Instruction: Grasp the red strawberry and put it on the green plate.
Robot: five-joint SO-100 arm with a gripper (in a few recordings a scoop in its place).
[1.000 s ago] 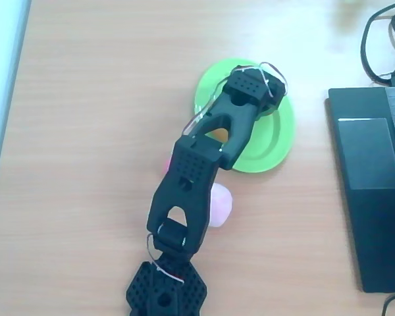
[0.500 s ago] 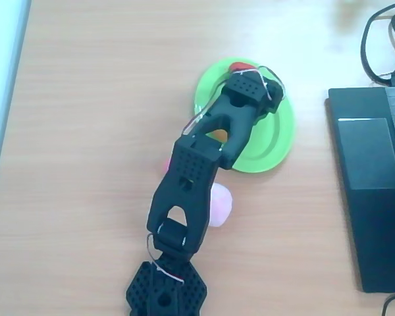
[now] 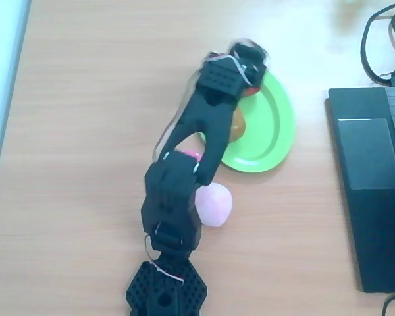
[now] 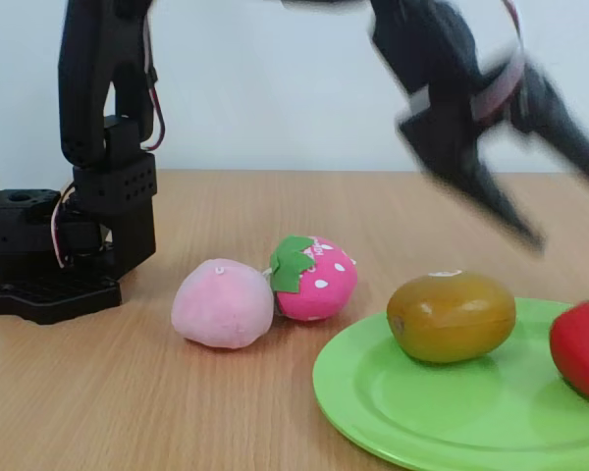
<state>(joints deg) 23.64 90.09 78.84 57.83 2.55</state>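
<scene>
We see a wooden bench [image 3: 85,131] carrying everything, with a dark laptop [image 3: 372,171] at its right side in the overhead view. The black arm [image 3: 184,178] reaches from its base at the lower edge up toward the green plate [image 4: 412,412]. In the fixed view the tool [image 4: 555,211] hangs in the air above the plate, blurred; its two fingers stand apart and we see nothing between them. On the plate lies a brown fruit [image 4: 452,316], and at the right edge of the plate rests the red strawberry [image 4: 581,351], partly cut by the picture's border. Left of the plate, on the bench, the pink dotted strawberry [image 4: 314,278] touches the pale pink round fruit [image 4: 223,303]. In the overhead view the arm covers a part of the plate and of the small fruits.
</scene>
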